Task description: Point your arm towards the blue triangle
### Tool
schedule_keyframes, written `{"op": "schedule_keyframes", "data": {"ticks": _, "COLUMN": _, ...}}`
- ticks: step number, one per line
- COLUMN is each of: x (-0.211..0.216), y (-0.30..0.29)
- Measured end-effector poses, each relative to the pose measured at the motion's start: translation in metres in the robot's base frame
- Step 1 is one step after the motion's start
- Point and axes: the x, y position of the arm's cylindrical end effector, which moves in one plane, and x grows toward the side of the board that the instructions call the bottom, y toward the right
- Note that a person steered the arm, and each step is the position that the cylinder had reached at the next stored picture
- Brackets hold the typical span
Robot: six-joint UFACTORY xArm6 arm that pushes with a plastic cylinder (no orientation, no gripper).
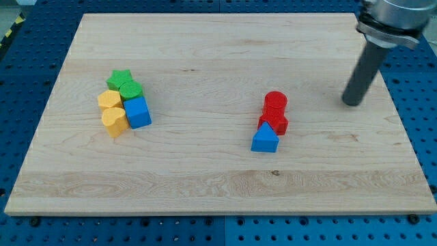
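The blue triangle lies right of the board's middle, touching the bottom of two red blocks: a red cylinder and a red block of unclear shape below it. My tip rests on the board at the view's right, well to the right of and slightly above the blue triangle, apart from all blocks.
A cluster sits at the view's left: a green star, a green cylinder, a blue cube, and two yellow blocks. The wooden board lies on a blue perforated table.
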Motion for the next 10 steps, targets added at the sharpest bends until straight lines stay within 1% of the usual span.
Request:
{"op": "schedule_keyframes", "data": {"ticks": 1, "x": 0.039, "y": 0.017}}
{"op": "schedule_keyframes", "data": {"ticks": 2, "x": 0.086, "y": 0.019}}
{"op": "schedule_keyframes", "data": {"ticks": 3, "x": 0.087, "y": 0.009}}
{"op": "schedule_keyframes", "data": {"ticks": 4, "x": 0.035, "y": 0.004}}
{"op": "schedule_keyframes", "data": {"ticks": 5, "x": 0.019, "y": 0.002}}
{"op": "schedule_keyframes", "data": {"ticks": 6, "x": 0.019, "y": 0.002}}
{"op": "schedule_keyframes", "data": {"ticks": 7, "x": 0.053, "y": 0.002}}
{"op": "schedule_keyframes", "data": {"ticks": 8, "x": 0.094, "y": -0.011}}
{"op": "schedule_keyframes", "data": {"ticks": 9, "x": 0.09, "y": -0.049}}
{"op": "schedule_keyframes", "data": {"ticks": 10, "x": 0.077, "y": -0.094}}
